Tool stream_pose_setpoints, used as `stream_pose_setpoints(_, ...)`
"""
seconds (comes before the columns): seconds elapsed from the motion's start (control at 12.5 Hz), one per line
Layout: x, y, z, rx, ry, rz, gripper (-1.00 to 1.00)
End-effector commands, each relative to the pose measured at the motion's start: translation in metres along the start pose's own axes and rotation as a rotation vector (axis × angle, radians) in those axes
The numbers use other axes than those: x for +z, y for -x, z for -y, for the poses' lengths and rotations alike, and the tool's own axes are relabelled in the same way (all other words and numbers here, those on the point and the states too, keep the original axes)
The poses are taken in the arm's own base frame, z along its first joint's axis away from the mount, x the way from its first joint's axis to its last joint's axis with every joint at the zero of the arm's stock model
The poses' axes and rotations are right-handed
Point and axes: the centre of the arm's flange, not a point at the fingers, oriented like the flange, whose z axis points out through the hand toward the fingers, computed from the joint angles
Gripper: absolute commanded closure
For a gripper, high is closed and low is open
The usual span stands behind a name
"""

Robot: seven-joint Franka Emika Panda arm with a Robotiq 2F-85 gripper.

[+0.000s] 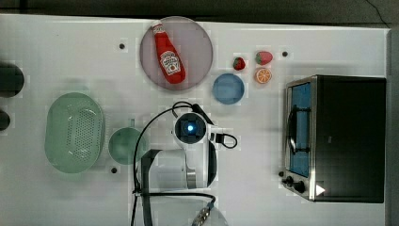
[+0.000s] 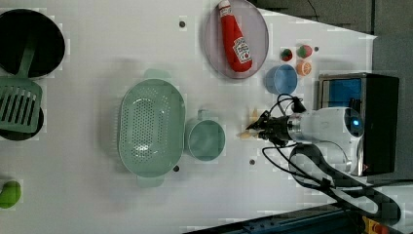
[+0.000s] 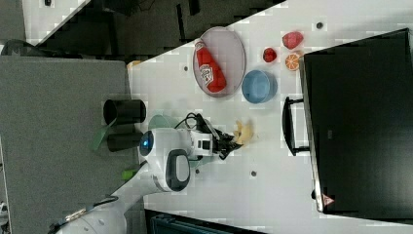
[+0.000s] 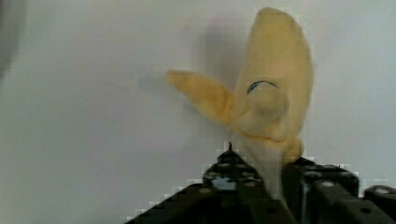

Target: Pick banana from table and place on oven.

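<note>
Gripper (image 4: pixel 268 179) is down low over the table (image 1: pixel 263 188), black fingers (image 4: pixel 233 175) nearly together w/ the lower end of the banana (image 4: pixel 273 88) pinched between them, as the wrist view shows. Banana is pale yellow-tan, soft-looking, w/ a peel flap splaying off to one side and a thin blue line on a rounded bump near its middle.

Left view: banana (image 2: pixel 249 126) sits at the gripper (image 2: pixel 258 127) tip, between the small green cup (image 2: pixel 206 140) on the left view's left and the oven (image 2: pixel 363 122) on the left view's right. Right view: banana (image 3: pixel 243 131) is held in the gripper (image 3: pixel 233 142), near side of the blue bowl (image 3: pixel 258 87).

Readable text: ketchup bottle (image 1: pixel 168 54) has a white label w/ dark print, too small to read; it lies on a grey plate (image 1: pixel 200 42). Oven (image 1: pixel 348 139) has a black top, blue-tinted door, a red-and-white triangle sticker at one corner. Two strawberries (image 1: pixel 239 63) and an orange slice (image 1: pixel 263 75) sit near it. A green colander (image 1: pixel 75 132) is at the top view's left.
</note>
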Motion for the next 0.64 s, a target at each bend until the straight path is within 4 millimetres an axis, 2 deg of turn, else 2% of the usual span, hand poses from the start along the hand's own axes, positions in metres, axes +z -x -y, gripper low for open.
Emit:
stream_pose_setpoints(0.08,-0.055,-0.023,0.017,0.063,-0.101,-0.064,0.61)
stream_pose_setpoints(0.16,-0.083,-0.025,0.02,0.063,-0.13,-0.088,0.61)
stream_pose_setpoints(0.4,-0.187,-0.031,0.019,0.074,-0.138,-0.109,0.61)
stream_pose_setpoints(0.64,-0.288,-0.04,0.002,0.11,-0.086,-0.08,0.61)
